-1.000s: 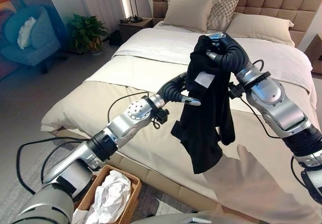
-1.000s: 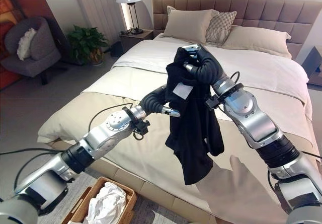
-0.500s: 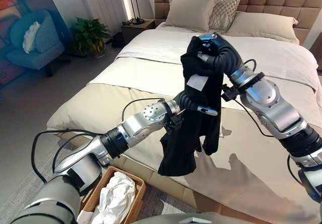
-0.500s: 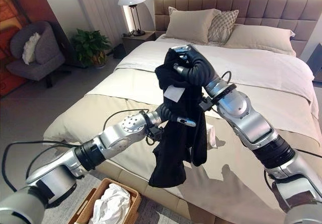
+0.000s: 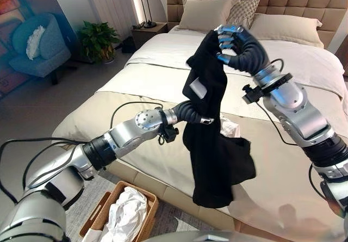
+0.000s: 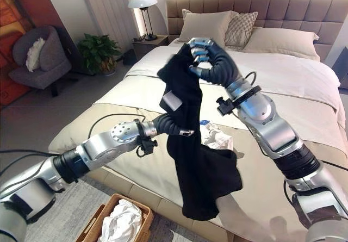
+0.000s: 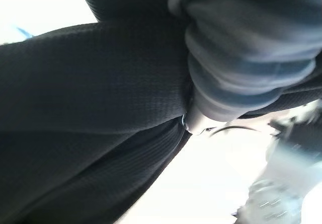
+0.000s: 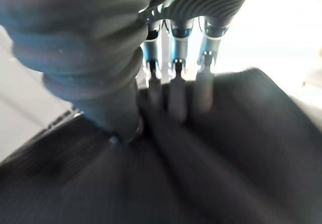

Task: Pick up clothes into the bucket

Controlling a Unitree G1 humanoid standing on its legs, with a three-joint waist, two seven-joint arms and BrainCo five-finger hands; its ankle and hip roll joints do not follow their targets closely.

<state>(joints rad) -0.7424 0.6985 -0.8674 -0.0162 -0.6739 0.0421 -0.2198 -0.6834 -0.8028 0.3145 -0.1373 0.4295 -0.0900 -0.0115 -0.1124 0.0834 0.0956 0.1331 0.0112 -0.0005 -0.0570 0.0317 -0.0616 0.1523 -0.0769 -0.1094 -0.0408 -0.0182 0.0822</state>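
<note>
Nearest, a wicker bucket is noted on the floor beside the bed, already holding white cloth. Above the bed's edge a black garment hangs limp and loose. It is judged soft, light and prone to slip or trail. At mid-height the left robot hand is pressed into the folds; its closure cannot be told. Farthest, the right robot hand is opening at the top edge, its hold loosening.

Matt black knit cloth in the garment, finely ribbed up close. Woven wicker for the basket, crumpled white cloth inside. Smooth beige bedding on the bed; padded, tufted headboard.
</note>
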